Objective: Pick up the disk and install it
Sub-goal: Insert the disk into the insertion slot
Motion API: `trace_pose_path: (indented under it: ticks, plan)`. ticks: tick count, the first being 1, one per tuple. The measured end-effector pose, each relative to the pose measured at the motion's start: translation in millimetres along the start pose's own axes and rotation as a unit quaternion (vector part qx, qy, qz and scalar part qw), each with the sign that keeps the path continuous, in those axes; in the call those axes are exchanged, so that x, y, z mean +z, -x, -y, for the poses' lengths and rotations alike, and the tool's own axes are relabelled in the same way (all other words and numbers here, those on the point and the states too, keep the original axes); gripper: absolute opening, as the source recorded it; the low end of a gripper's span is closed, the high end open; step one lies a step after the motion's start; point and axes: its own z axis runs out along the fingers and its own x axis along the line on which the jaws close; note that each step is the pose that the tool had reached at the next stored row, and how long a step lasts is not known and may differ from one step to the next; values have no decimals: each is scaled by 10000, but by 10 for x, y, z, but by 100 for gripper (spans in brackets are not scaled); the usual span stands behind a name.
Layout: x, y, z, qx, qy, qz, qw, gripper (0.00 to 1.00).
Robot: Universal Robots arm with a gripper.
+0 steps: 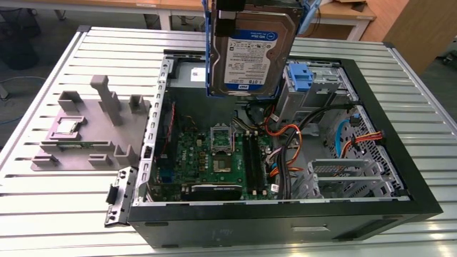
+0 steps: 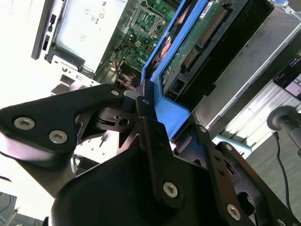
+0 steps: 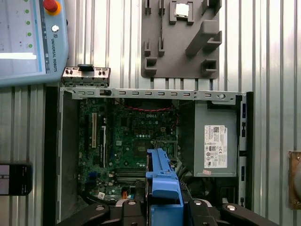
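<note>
The disk (image 1: 251,53), a silver hard drive with a white-and-blue label and blue side rails, hangs upright above the far part of the open computer case (image 1: 400,176). My gripper (image 1: 226,13) is shut on its upper end. In the second wrist view the black fingers (image 2: 143,106) clamp the disk's blue rail (image 2: 164,101), and its green circuit board (image 2: 197,42) faces the camera. In the first wrist view the blue rail (image 3: 162,176) juts out from my gripper (image 3: 162,203) over the motherboard (image 3: 131,136).
A blue drive bracket (image 1: 300,79) and metal bays sit in the case at the exterior view's right, among orange and black cables (image 1: 286,139). The grey power-supply box (image 3: 214,141) sits inside the case. A grey fixture (image 1: 85,134) holds a CPU chip (image 1: 68,127). A teach pendant (image 3: 28,42) lies on the table.
</note>
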Motion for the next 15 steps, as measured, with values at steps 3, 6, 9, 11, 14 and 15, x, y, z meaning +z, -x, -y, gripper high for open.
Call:
trace_pose_path:
  ticks: [3, 6, 9, 11, 14, 15]
  plan:
    - [1, -22, 1, -1, 0, 0, 10000, 37]
    - [4, -89, 1, 0, 0, 1, 10000, 37]
    - [14, -150, 3, 0, 0, 0, 10000, 37]
    - [27, -166, 22, 0, -1, 1, 10000, 37]
    - [38, -171, 99, 0, 0, 0, 10000, 37]
    - [42, -173, 126, 0, 0, 0, 10000, 37]
